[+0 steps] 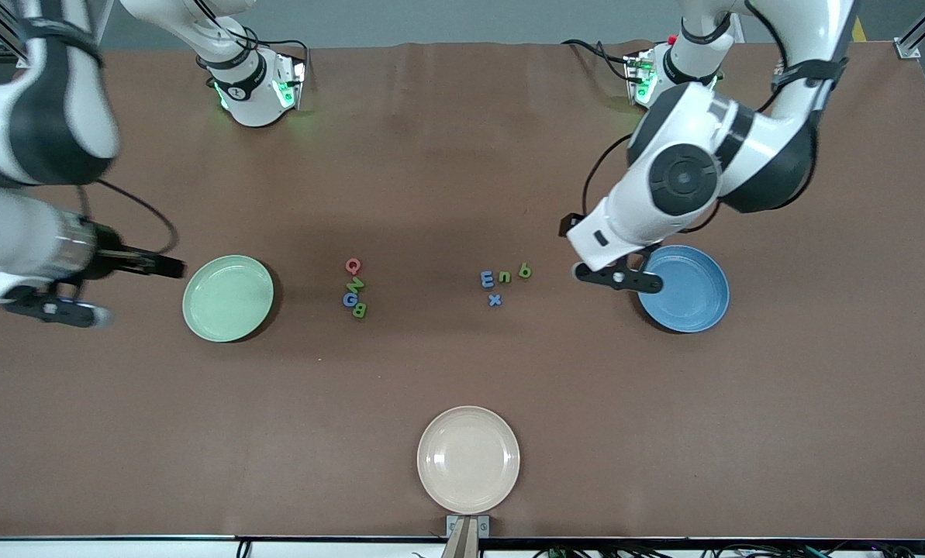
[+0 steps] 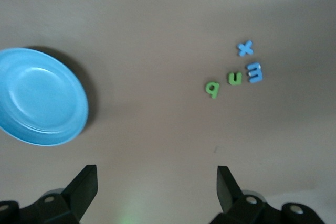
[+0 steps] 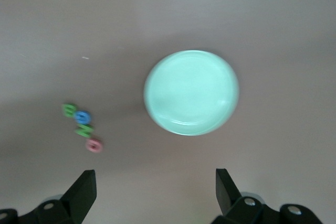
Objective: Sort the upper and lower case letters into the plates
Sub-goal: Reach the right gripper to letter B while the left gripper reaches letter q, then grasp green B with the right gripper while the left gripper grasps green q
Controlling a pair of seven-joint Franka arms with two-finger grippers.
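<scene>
The pale green plate [image 1: 228, 298] lies toward the right arm's end of the table and the blue plate [image 1: 687, 291] toward the left arm's end; both hold nothing. Between them lie two small clusters of letters. One has a pink Q [image 1: 353, 266], green N [image 1: 357, 284], blue G [image 1: 350, 299] and green B [image 1: 360, 311]. The other has a blue E [image 1: 487, 279], green n [image 1: 504, 277], green b [image 1: 524, 270] and blue x [image 1: 495, 299]. My left gripper [image 2: 157, 187] hangs open over bare table beside the blue plate. My right gripper [image 1: 169, 267] hangs open beside the green plate.
A cream-beige plate [image 1: 468, 459] sits near the table's front edge, nearer to the front camera than both letter clusters. The brown table [image 1: 462, 372] stretches wide around the plates.
</scene>
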